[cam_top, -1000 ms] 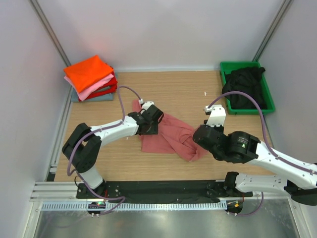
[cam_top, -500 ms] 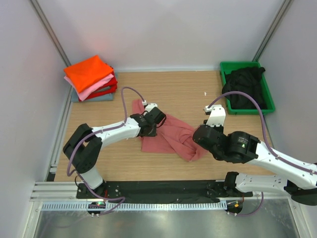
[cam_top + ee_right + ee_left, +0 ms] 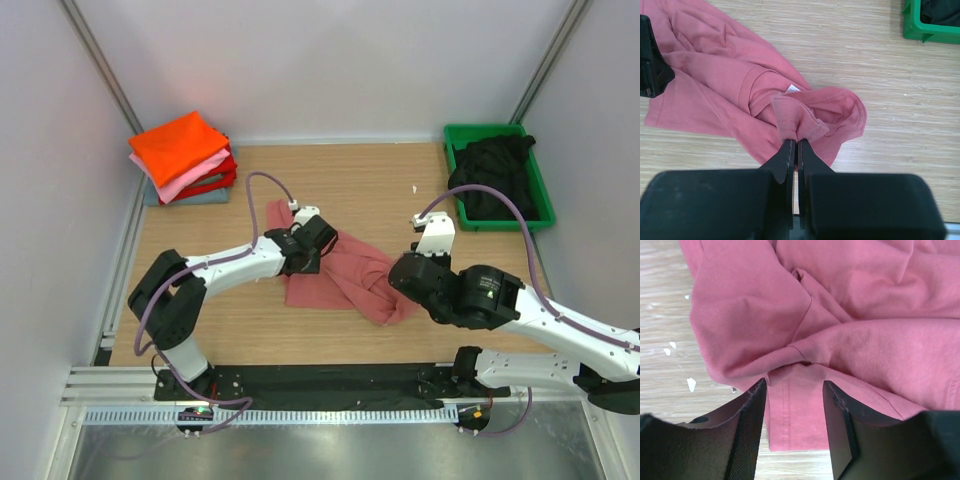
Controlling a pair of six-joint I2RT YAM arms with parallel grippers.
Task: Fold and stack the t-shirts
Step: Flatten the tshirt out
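Note:
A faded salmon-red t-shirt [image 3: 345,280] lies crumpled mid-table; it also shows in the left wrist view [image 3: 850,335] and in the right wrist view [image 3: 715,85]. My left gripper [image 3: 305,262] is open, its jaws straddling a hem fold [image 3: 795,405] at the shirt's left side. My right gripper [image 3: 794,145] is shut on a pinch of the shirt's collar edge [image 3: 790,117] at its right end; in the top view the wrist [image 3: 420,275] hides its fingers. A black t-shirt [image 3: 492,172] fills the green bin [image 3: 546,190]. Folded orange, pink, red and grey-blue t-shirts [image 3: 182,155] are stacked far left.
The green bin's corner [image 3: 922,32] shows at the top right of the right wrist view. White walls and metal posts enclose the table. Small white flecks [image 3: 690,384] lie on the wood left of the shirt.
My left gripper has slid a little to the right over the shirt's left side. The right arm and the shirt's right end have not visibly moved.

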